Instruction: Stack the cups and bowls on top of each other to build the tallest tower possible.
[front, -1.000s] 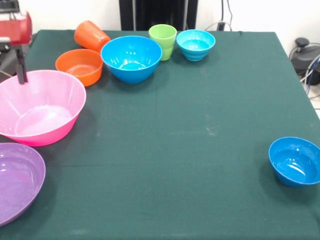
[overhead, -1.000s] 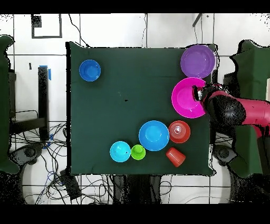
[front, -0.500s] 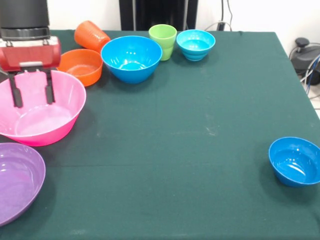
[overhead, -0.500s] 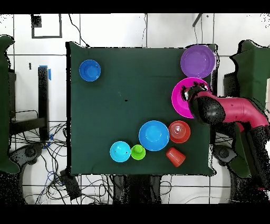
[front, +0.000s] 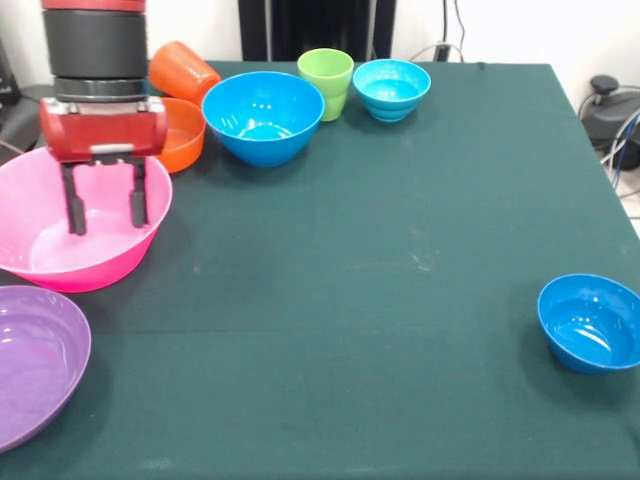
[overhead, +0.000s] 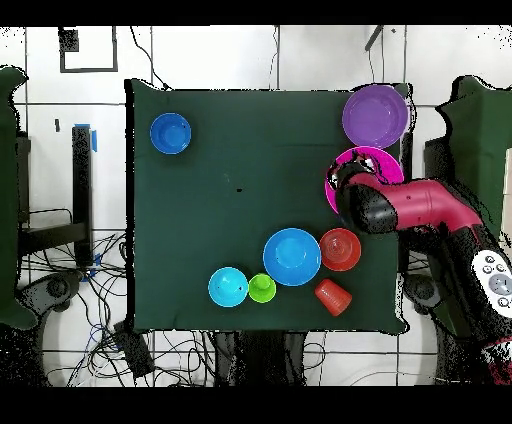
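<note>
Nothing is stacked yet; every piece sits alone on the green table (front: 400, 250). The gripper (front: 104, 208) hangs over the pink bowl (front: 45, 255), its two black fingers (front: 73, 200) spread apart and empty, tips down inside the bowl's hollow but not visibly touching its wall. The overhead view puts the arm (overhead: 420, 205) across that bowl (overhead: 385, 158), covering most of it. The purple bowl (front: 30, 360) lies just in front of the pink one at the table's corner. Behind the pink bowl, along the far edge, stand the orange bowl (front: 180, 130), the orange cup (front: 185, 70) lying on its side, the medium blue bowl (front: 263, 115), the green cup (front: 326, 80) and the cyan bowl (front: 391, 88), all close together. The dark blue bowl (front: 590, 322) sits well apart at the opposite side. Judged step: choosing or gripping a base piece, probably the pink bowl by its rim. To do it well, one finger should go inside the wall and one outside, straddling the rim squarely before closing; a grip on the sloping glossy wall would likely slip. The bowl is wide and light, so a lift from one rim point will tilt it; keep it low and move slowly. Watch the orange bowl close behind, as a sideways move could knock it. For height, I would judge wide bowls belong at the bottom and cups last.
</note>
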